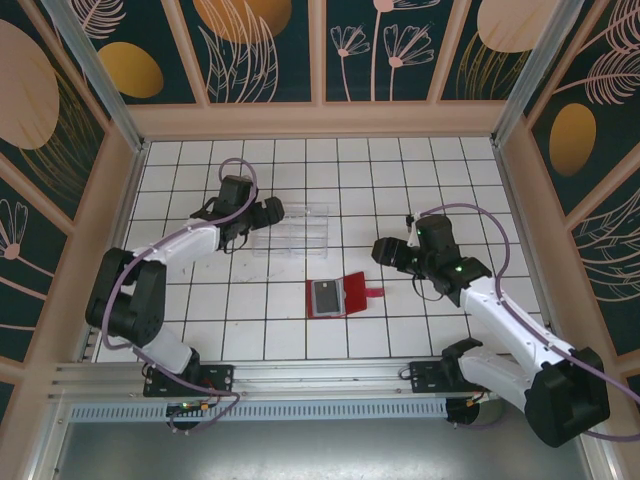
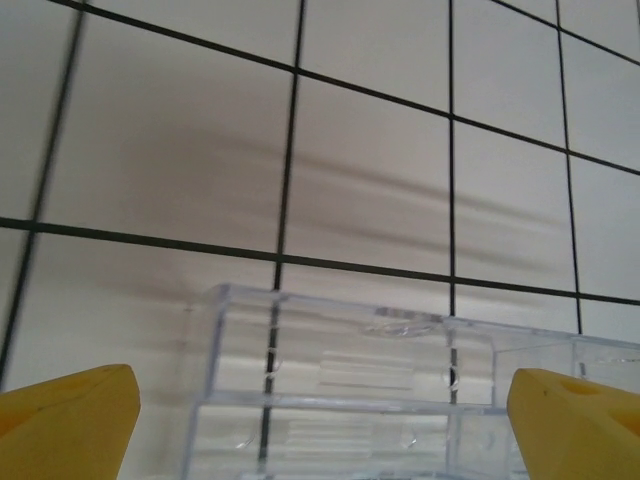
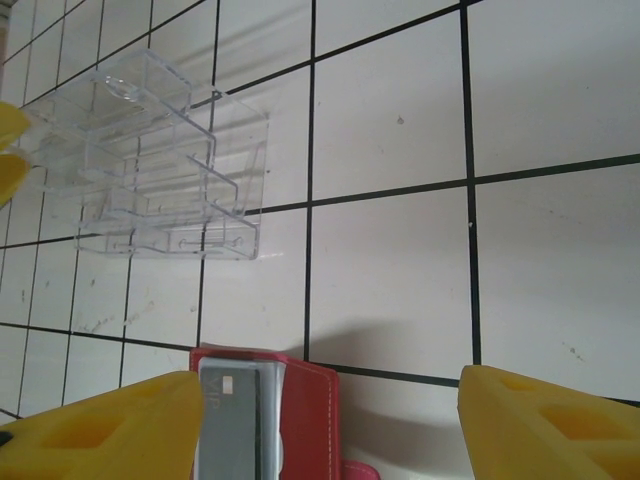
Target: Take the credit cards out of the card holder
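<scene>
Two sets of jaws spread wide, nothing held: left gripper [image 2: 322, 425] over clear tray [image 2: 330, 345], right gripper [image 3: 330, 420] near card holder [image 1: 337, 297], unfolded mid-table, credit card [image 3: 233, 425] tucked inside (one visible). Risk: pinching pocket edge with card, dragging whole unpinned holder.

The card holder [image 1: 350, 298] lies open near the middle of the white tiled table [image 1: 420, 170], its red tab [image 1: 373, 292] pointing right and a grey panel [image 1: 325, 295] on its left half; the panel holds a card, its chip visible. A clear plastic tray [image 1: 295, 230] sits farther back, apart from the holder. The left gripper [image 1: 272, 211] hovers at the tray's left end. The right gripper [image 1: 384, 250] hangs beyond the tab, to the holder's right
</scene>
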Robot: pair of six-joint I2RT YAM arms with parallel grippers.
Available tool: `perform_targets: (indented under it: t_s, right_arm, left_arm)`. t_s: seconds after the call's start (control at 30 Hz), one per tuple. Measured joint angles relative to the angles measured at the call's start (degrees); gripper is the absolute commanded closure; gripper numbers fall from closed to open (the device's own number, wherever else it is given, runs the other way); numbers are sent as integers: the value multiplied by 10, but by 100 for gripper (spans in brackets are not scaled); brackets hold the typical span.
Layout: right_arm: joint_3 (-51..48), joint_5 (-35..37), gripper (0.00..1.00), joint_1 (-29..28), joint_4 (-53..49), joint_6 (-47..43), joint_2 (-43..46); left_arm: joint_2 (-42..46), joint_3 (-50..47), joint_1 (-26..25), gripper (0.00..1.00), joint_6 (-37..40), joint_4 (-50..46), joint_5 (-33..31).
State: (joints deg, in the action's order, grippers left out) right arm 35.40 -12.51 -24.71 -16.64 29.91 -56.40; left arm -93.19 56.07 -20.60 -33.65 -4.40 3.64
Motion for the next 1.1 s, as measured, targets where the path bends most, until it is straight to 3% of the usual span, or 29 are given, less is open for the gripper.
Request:
perform_targets:
  t_s: [0.27, 0.43, 0.57, 0.87, 1.1]
  right_arm:
    - [0, -8, 31, 0, -4, 0, 8]
    - [2, -11, 31, 0, -3, 0, 8]
    - [3, -34, 31, 3, 10, 0, -16]
    - [38, -134, 31, 8, 127, 11, -188]
    - [108, -176, 31, 8, 197, 11, -307]
  left_arm:
    - [-14, 3, 1, 15, -15, 68, 121]
    - [-14, -26, 0, 16, -53, 131, 163]
    - [-9, -41, 0, 15, -59, 148, 165]
    - [32, -49, 0, 11, -27, 101, 110]
    - [-1, -55, 0, 12, -22, 117, 148]
